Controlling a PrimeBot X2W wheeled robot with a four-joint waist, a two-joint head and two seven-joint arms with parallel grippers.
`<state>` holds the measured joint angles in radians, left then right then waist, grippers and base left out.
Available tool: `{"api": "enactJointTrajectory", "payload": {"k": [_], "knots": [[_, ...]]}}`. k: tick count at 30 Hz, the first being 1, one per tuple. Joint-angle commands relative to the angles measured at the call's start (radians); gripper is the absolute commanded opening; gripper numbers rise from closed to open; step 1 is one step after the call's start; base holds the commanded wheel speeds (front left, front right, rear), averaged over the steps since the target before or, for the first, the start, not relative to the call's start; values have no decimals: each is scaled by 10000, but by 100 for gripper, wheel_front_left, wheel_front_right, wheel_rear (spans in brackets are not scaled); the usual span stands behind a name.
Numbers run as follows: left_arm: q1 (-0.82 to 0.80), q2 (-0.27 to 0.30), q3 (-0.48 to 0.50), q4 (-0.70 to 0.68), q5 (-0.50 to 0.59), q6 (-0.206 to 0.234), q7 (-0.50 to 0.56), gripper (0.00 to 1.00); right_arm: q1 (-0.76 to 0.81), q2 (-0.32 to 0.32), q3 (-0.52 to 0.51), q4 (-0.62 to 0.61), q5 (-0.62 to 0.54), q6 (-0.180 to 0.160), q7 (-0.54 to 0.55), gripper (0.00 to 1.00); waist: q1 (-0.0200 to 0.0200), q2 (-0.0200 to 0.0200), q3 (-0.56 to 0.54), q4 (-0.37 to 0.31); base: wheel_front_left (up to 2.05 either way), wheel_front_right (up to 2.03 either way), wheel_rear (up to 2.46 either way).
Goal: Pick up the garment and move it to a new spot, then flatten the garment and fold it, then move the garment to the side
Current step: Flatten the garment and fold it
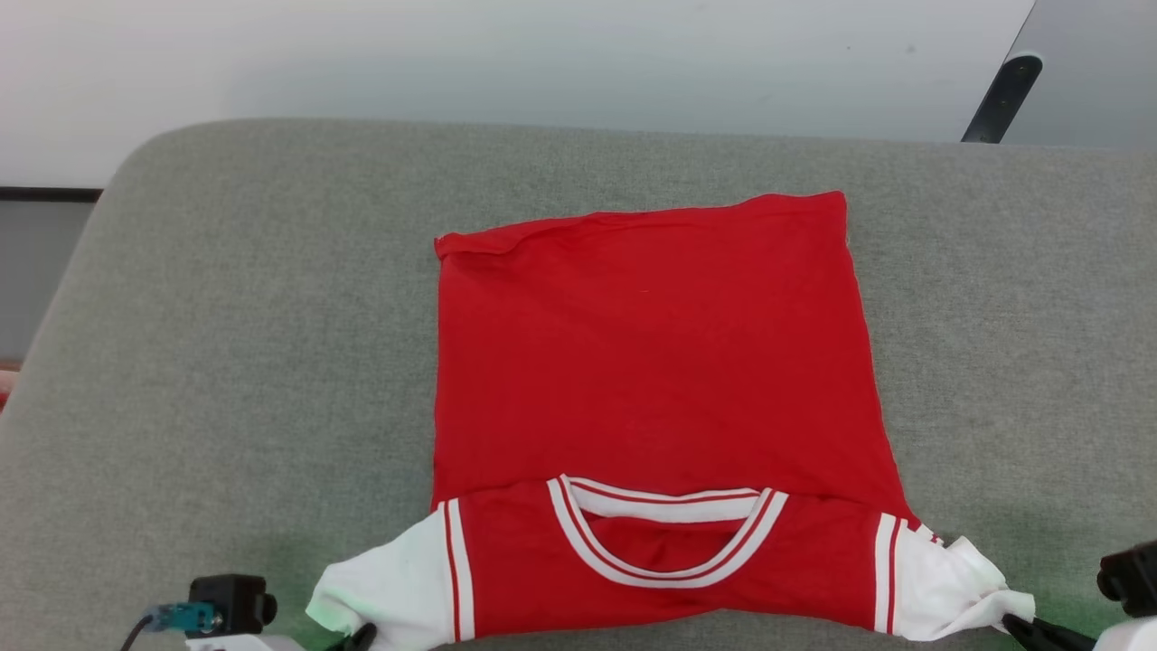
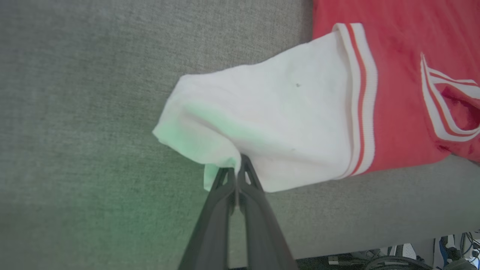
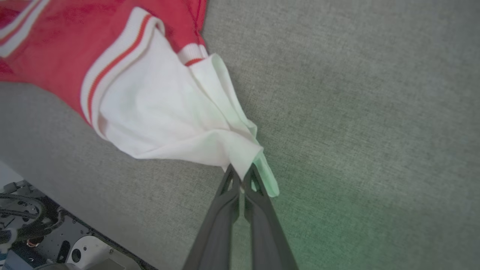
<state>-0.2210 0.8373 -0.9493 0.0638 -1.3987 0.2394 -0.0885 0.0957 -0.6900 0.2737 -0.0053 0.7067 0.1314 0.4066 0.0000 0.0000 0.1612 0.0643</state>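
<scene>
The garment [image 1: 655, 362], a red jersey with white sleeves and a white-striped collar, lies on the grey cushioned surface [image 1: 226, 344], collar end toward me and hem at the far side. My left gripper [image 2: 237, 169] is shut on the edge of the garment's white sleeve [image 2: 270, 120]; its tip peeks in at the head view's bottom [image 1: 360, 637]. My right gripper [image 3: 243, 173] is shut on the other white sleeve [image 3: 161, 120], seen at the lower right of the head view [image 1: 1017, 624]. Both sleeves are pulled outward and slightly bunched at the pinch points.
The grey surface's near edge runs just below the sleeves, with robot base parts and cables [image 3: 33, 225] beneath it. A pale wall and a dark post [image 1: 999, 99] stand behind the far edge. Bare grey fabric stretches left and right of the garment.
</scene>
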Motion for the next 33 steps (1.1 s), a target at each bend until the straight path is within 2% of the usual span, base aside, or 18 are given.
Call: {"api": "enactJointTrajectory", "payload": {"k": [1, 6, 14, 18, 22, 26, 33], "knots": [[-79, -48, -13, 38, 37, 25, -4, 0, -73, 67, -131, -48, 4, -16, 130, 100, 0, 0, 23, 9, 0, 0, 0], [-208, -215, -51, 156, 84, 57, 58, 0, 31, 389, -628, -779, 352, -14, 1364, 100, 0, 0, 149, 57, 0, 0, 0], [-425, -402, -75, 208, 282, 228, -4, 0, -118, 1117, -2462, -2950, 1292, -14, 3663, 100, 0, 0, 274, 274, 0, 0, 0], [-541, -609, -103, 233, 355, 228, -1, 0, -1375, 1463, -3032, -3430, 648, -14, 4244, 100, 0, 0, 365, 419, 0, 0, 0], [-871, -946, -256, 323, 557, 152, 154, 0, -3233, 1807, -2838, -2591, -243, -14, 4698, 100, 0, 0, 520, 759, 0, 0, 0], [-1397, -1379, -464, 537, 809, 32, 405, 0, -4977, 2043, -2438, -1153, -857, -14, 4979, 100, 0, 0, 739, 1309, 0, 0, 0], [-2271, -2230, -726, 984, 1216, -291, 666, 0, -7446, 1807, -1822, 1571, -1634, -14, 5467, 100, 0, 0, 1233, 2246, 0, 0, 0]]}}
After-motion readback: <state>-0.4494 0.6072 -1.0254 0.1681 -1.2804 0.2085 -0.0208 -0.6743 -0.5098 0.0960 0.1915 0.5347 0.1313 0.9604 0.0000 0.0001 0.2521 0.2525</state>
